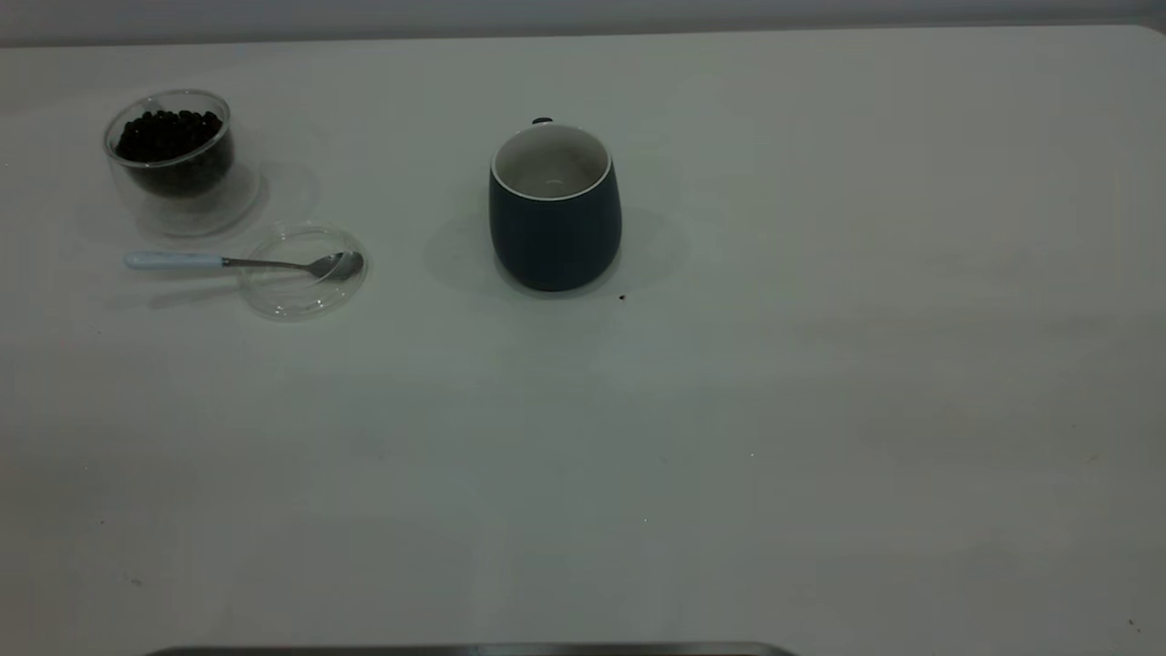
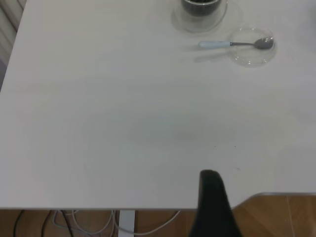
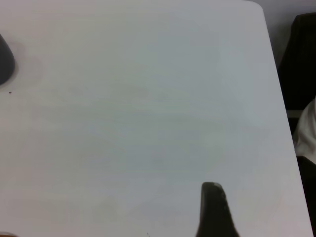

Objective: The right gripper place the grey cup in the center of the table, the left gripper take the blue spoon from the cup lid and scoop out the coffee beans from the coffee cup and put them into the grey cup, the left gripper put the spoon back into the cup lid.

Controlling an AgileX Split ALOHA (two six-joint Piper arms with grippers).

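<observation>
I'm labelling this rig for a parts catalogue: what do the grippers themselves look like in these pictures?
Little of them shows. In the left wrist view, the left gripper appears as one plain black finger, wedge-shaped with a rounded tip. The right gripper looks the same in its wrist view: matte black, tapering, unmarked. No cables, labels or arm links are visible, and the exterior view shows neither arm.

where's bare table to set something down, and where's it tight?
Bare: the table right of the grey cup, and the whole near strip in front of it. Also the gap between grey cup and cup lid. Crowded: far left corner, where the coffee cup, lid and blue spoon cluster.
</observation>
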